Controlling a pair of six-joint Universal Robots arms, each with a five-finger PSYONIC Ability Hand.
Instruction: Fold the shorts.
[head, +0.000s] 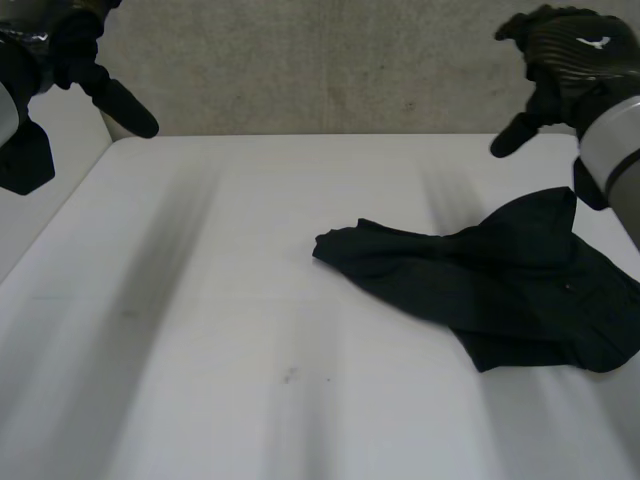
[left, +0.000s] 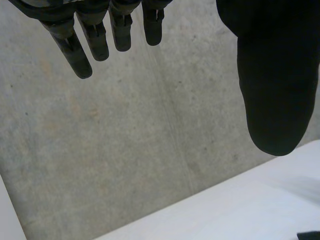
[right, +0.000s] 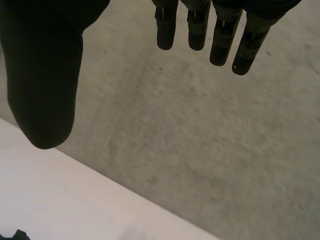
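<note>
The black shorts (head: 500, 285), crumpled in a loose heap at the right edge of the white table (head: 200, 350), look soft, light and limp, best pinched at the outer hems, while the left hand (head: 85, 55) and right hand (head: 570, 55) hang released, fingers straight, above its far corners.

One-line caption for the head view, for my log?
Crumpled black shorts lie at the right of the white table; left hand and right hand hover open, clear of the cloth.
</note>
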